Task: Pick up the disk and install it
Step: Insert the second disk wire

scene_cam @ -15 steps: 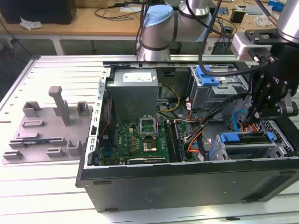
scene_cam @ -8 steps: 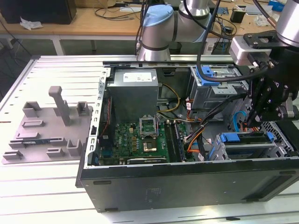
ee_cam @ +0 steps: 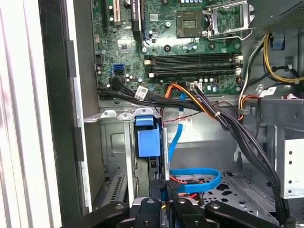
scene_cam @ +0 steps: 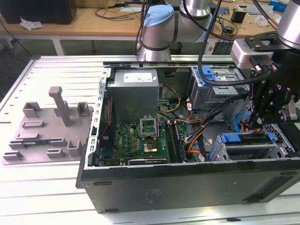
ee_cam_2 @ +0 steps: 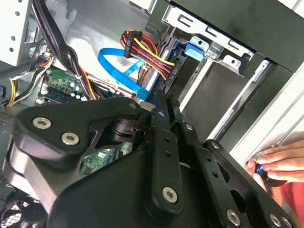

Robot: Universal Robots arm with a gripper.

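The disk [ee_cam: 147,142] stands on edge in a slot of the grey drive cage [ee_cam: 114,142] inside the open computer case [scene_cam: 187,183], which lies on the desk [scene_cam: 47,187]. The end of its bright blue carrier faces the motherboard [ee_cam: 190,47]. In the second wrist view the same disk [ee_cam_2: 178,66] has a bundle of coloured power wires [ee_cam_2: 142,50] at its end. The pincer [ee_cam: 169,186] hangs just behind the carrier, close to a looped blue data cable [ee_cam: 199,178]. Its fingers look nearly closed with something thin between them, as they also do in the second wrist view [ee_cam_2: 165,107]. The drive is probably dense and rigid but sensitive to knocks. The plastic carrier is lighter and will likely flex, so the two stiff long edges should make a safer hold than the blue tab. Nearby cables could snag. A person's hand [ee_cam_2: 280,164] rests at the case's outer edge.
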